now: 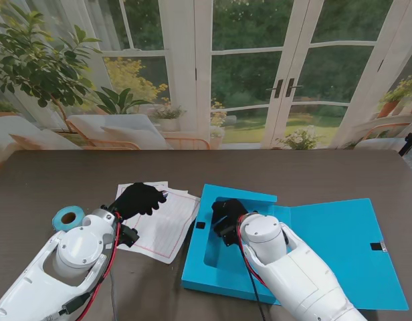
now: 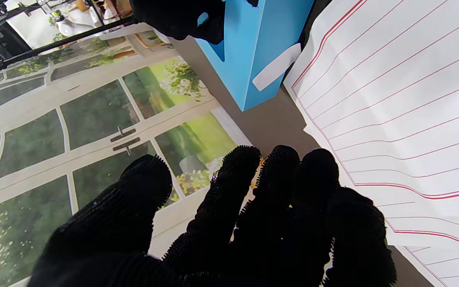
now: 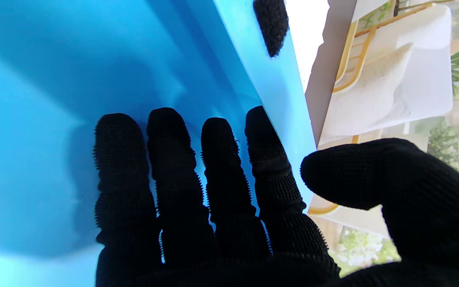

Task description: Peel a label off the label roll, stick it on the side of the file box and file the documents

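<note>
The left hand (image 1: 140, 199), gloved in black, lies flat over the documents (image 1: 167, 224), fingers extended and close together with the thumb held apart; in the left wrist view its fingers (image 2: 277, 187) hover by the edge of the ruled sheets (image 2: 397, 99), and nothing is pinched between them, though whether the palm presses the paper is hidden beneath the hand itself. The right hand (image 1: 226, 215) reaches into the open blue file box (image 1: 219, 267); in the right wrist view four fingers (image 3: 217, 159) lie side by side against the blue inner wall (image 3: 54, 79) while the thumb (image 3: 357, 171) stands clear outside it; it grips nothing that can be seen; the palm is cut off by the frame. A black patch (image 3: 270, 24) sits on the box wall's rim, its nature hard to make out. A white label (image 2: 275, 67) is stuck on the outer side of the box (image 2: 249, 52) facing the papers; its lettering, if any, cannot be read. The box lid (image 1: 346, 247) lies open flat to the right, partly covered by the right forearm. The label roll (image 1: 68, 217) sits at the left, just beside the left wrist and partly hidden by it, on the brown table (image 1: 293, 170).
</note>
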Motion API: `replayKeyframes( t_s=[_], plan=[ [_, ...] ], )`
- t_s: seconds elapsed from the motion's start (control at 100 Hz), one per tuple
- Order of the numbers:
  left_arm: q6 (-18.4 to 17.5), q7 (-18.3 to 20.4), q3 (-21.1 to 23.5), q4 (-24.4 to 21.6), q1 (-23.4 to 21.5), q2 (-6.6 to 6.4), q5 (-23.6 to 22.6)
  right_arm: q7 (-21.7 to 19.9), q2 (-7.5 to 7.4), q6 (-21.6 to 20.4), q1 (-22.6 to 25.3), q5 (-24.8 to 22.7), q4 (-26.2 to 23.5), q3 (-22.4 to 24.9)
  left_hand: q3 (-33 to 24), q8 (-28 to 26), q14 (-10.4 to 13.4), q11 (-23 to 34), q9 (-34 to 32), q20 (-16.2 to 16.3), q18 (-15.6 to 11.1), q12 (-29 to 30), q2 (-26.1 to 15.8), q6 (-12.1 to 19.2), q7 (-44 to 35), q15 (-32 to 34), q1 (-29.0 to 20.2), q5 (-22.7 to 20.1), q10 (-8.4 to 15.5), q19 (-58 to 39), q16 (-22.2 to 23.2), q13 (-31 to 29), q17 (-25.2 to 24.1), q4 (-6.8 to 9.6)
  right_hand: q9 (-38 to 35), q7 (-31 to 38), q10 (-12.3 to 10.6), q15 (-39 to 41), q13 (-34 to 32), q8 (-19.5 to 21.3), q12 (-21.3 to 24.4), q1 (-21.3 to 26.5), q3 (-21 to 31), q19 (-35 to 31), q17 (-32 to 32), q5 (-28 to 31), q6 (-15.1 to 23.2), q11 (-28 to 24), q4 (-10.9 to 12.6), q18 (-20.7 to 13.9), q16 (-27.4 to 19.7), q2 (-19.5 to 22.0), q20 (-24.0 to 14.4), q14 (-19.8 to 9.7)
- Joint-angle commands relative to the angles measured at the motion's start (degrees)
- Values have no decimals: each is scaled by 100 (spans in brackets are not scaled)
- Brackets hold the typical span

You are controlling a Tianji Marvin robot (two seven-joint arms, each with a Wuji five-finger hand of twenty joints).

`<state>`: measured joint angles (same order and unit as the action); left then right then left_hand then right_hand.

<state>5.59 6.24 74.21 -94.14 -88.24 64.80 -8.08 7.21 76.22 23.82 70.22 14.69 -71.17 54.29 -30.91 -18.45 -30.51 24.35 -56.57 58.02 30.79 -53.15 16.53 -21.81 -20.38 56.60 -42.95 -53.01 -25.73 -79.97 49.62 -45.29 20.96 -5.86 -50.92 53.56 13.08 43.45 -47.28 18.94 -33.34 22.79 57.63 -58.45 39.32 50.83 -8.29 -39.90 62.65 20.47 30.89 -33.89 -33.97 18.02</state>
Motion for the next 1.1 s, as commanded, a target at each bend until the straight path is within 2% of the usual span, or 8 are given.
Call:
replayKeyframes(
  t_s=[0.0, 0.13, 0.43, 0.49, 0.6, 0.87, 1.09],
  plan=[
    [19, 110, 19, -35, -50, -4, -11, -125, -40, -4, 64, -67, -155, -19, 118, -21, -481, -31, -112, -3, -152, 21, -225, 49, 25, 58, -142, -79, -217, 172, 75, 20, -237, 175, 209, -90, 81, -150, 157, -41, 141, -43, -111, 216, -2995, -92, 174, 132, 66, -31, -111, 107, 108, 59],
    [24, 115, 42, -56, -86, -8, -25, -253, -128, -28, 87, -317, -272, -66, 121, -22, -479, -35, -112, -1, -150, 20, -230, 41, 28, 57, -140, -80, -218, 176, 76, 18, -245, 176, 325, -331, 54, -400, 247, -5, 285, -79, -208, 350, -3013, -169, 232, 246, 27, 7, -192, 183, 93, 40],
    [27, 123, 57, -76, -113, -11, -20, -230, -168, 85, 140, -449, -497, -21, 122, -26, -487, -37, -119, 4, -148, 15, -235, 46, 29, 59, -147, -84, -221, 179, 80, 16, -247, 177, 427, -581, 56, -510, 280, -4, 368, -81, -289, 424, -3011, -271, 232, 298, -18, 17, -221, 234, 79, 44],
    [26, 124, 60, -77, -116, -10, -16, -237, -174, 93, 131, -480, -493, -28, 127, -28, -484, -39, -112, 5, -148, 14, -231, 48, 25, 58, -147, -93, -216, 180, 80, 22, -247, 176, 582, -843, 44, -606, 385, 199, 434, -86, -393, 562, -3044, -369, 241, 325, -77, -29, -235, 317, 58, 18],
    [19, 127, 62, -73, -119, -12, -16, -229, -165, 112, 130, -462, -492, -27, 133, -28, -481, -38, -115, 6, -148, 12, -237, 44, 24, 61, -143, -92, -211, 180, 81, 17, -247, 175, 811, -1016, 32, -697, 544, 262, 483, -82, -439, 660, -3106, -626, 234, 402, -133, -79, -265, 368, 74, -13],
    [44, 155, 58, -80, -134, -17, -9, -301, -220, 82, 172, -583, -571, -36, 145, -27, -482, -43, -109, 7, -160, 13, -238, 54, 28, 56, -149, -91, -217, 184, 81, 29, -255, 176, 1074, -1107, 4, -935, 814, 443, 597, -115, -449, 1143, -3238, -683, 230, 393, -179, -215, -380, 385, 135, -77],
    [23, 173, 55, -60, -123, -22, -14, -415, -308, 119, 270, -700, -800, 33, 155, -27, -477, -45, -109, 12, -156, 12, -247, 38, 29, 58, -153, -92, -220, 180, 82, 25, -259, 177, 1133, -1163, -21, -1148, 888, 486, 670, -180, -488, 1516, -3225, -705, 277, 432, -242, -114, -476, 414, 104, -29]
  ],
)
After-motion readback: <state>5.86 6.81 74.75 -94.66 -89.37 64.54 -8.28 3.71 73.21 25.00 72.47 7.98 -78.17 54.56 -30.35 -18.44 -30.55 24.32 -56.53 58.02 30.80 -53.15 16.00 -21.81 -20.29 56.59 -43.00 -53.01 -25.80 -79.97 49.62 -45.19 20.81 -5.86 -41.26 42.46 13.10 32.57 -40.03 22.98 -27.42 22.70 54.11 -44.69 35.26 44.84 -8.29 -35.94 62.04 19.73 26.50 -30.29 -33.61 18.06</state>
